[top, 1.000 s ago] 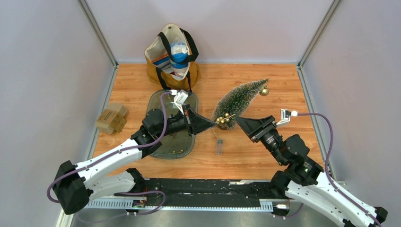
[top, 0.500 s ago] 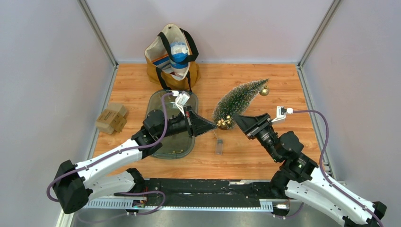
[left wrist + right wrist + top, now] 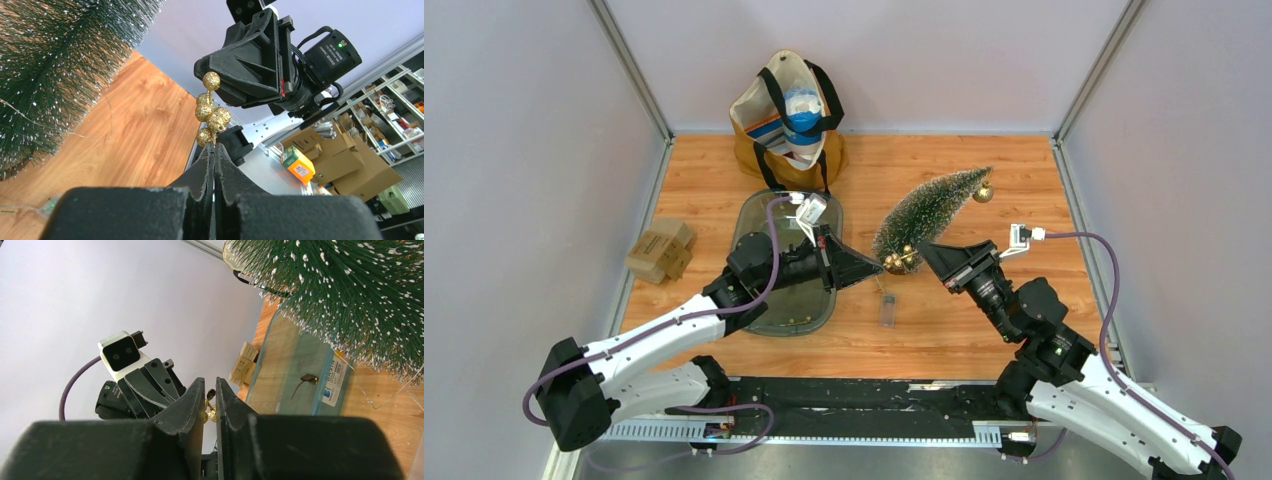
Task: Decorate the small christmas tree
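The small christmas tree (image 3: 929, 210) stands tilted on the wooden table, its tip toward the back right, where a gold ball (image 3: 984, 192) hangs. A gold glitter bead cluster (image 3: 898, 258) is held up by the tree's base. My left gripper (image 3: 879, 266) is shut on the stem under the cluster (image 3: 210, 112). From the right, my right gripper (image 3: 921, 250) meets it. Its jaws stand a narrow gap apart, and the beads (image 3: 210, 407) fill that gap. Green needles (image 3: 350, 290) fill the upper right of the right wrist view.
A clear tray (image 3: 769, 310) lies under my left arm, with a small dark hook (image 3: 305, 379) in it. A tan tote bag (image 3: 789, 110) stands at the back. Small cardboard boxes (image 3: 660, 250) sit at the left edge. A small clear box on a thin wire (image 3: 886, 310) lies in front of the tree.
My right gripper has barely moved at the bead cluster and its jaws have narrowed around it. The left gripper has stayed shut and in place.
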You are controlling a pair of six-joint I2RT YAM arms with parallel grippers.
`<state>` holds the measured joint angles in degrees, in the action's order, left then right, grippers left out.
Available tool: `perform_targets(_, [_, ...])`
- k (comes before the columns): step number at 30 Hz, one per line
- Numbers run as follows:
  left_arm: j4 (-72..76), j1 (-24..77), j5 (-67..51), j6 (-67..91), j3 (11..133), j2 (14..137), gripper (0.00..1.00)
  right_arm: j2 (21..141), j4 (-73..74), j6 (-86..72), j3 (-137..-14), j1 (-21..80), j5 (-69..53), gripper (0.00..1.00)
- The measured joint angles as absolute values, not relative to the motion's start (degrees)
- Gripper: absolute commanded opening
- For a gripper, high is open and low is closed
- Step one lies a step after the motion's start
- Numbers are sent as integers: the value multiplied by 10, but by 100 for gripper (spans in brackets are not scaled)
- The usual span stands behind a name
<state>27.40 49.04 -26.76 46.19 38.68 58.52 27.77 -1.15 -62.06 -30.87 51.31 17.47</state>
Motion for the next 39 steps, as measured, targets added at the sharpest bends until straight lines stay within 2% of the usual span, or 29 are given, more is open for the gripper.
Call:
perform_targets(6, [280,491,-269,462,387,589,0,281,-11,-619,-309,513,175,1])
perform_targets(7, [281,491,-269,462,387,590,3,282,-11,-618,-309,513,175,0])
perform_targets(8, [281,491,-269,462,387,590,12,283,-11,-618,-309,513,175,0])
perform_targets(9, [281,491,-269,462,387,590,17,284,-10,-617,-309,513,176,0])
perform_targets(10, [281,491,-269,465,387,591,29,284,-9,-616,-309,513,177,0])
perform_targets(12, [281,491,-269,464,387,593,46,283,-2,-611,-312,513,180,0])
perform_targets(16, [267,491,-264,459,387,595,66,260,33,-594,-317,513,201,0])
perform_targets(24, [120,492,-204,404,438,598,82,111,155,-551,-335,513,339,0])
perform_targets(28, [39,492,-158,364,509,625,84,46,198,-523,-338,513,430,0])
perform_targets(39, [-70,491,-92,305,622,736,85,78,252,-475,-385,513,547,0])
